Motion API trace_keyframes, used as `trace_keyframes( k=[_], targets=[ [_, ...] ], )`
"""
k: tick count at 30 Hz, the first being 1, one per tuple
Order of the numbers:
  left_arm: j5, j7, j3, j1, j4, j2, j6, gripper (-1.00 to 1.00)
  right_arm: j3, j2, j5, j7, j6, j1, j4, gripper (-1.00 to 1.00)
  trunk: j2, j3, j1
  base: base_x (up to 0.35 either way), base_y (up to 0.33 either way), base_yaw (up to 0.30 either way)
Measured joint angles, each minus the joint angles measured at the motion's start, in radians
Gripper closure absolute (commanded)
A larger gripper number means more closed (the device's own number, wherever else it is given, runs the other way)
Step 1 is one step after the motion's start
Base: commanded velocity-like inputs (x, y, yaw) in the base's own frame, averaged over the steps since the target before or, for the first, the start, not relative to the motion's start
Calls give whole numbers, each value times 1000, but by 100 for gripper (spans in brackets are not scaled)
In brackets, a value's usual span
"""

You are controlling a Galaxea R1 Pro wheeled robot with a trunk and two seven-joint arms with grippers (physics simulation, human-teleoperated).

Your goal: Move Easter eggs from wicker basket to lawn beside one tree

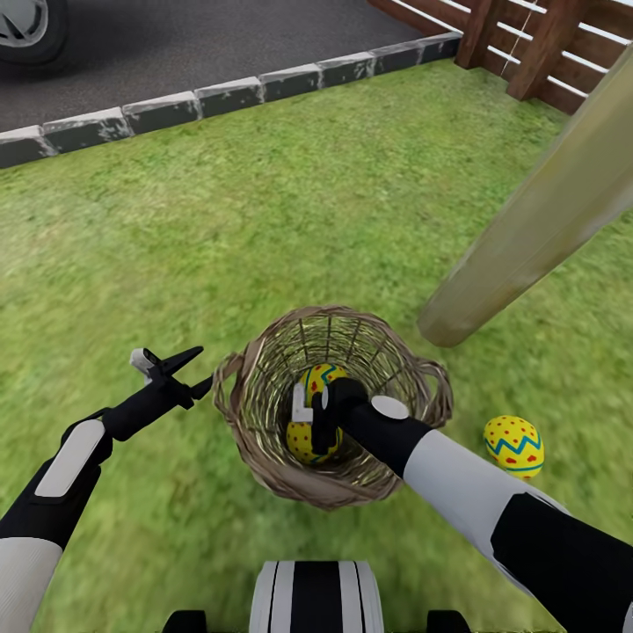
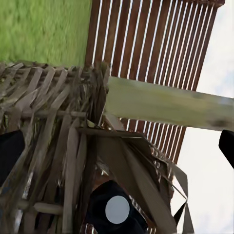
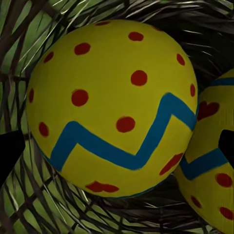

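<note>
Currently right claw (image 1: 318, 420) is open around an egg (image 3: 112, 105) in the basket (image 1: 264, 457). Smooth, round, likely slippery: pinch across its widest middle. Left claw (image 1: 167, 362) open, idle.

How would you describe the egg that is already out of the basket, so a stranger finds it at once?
Find the leaning tree trunk on the lawn. Near its foot, right of the wicker basket, one egg lies on bare grass. Unlike the two eggs in the basket, nothing surrounds it.
</note>
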Motion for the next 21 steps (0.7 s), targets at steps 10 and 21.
trace_keyframes(
  k=[10,21],
  targets=[
    [4,-2,0,21,-2,13,-4,-100,-9,6,-6,-6,-2,-2,-17,-100,-1,-23,3,0,0,0],
    [5,-2,1,21,-3,15,-4,-100,-9,6,-6,-6,-1,-2,-17,-100,-3,-43,5,0,0,0]
  ],
)
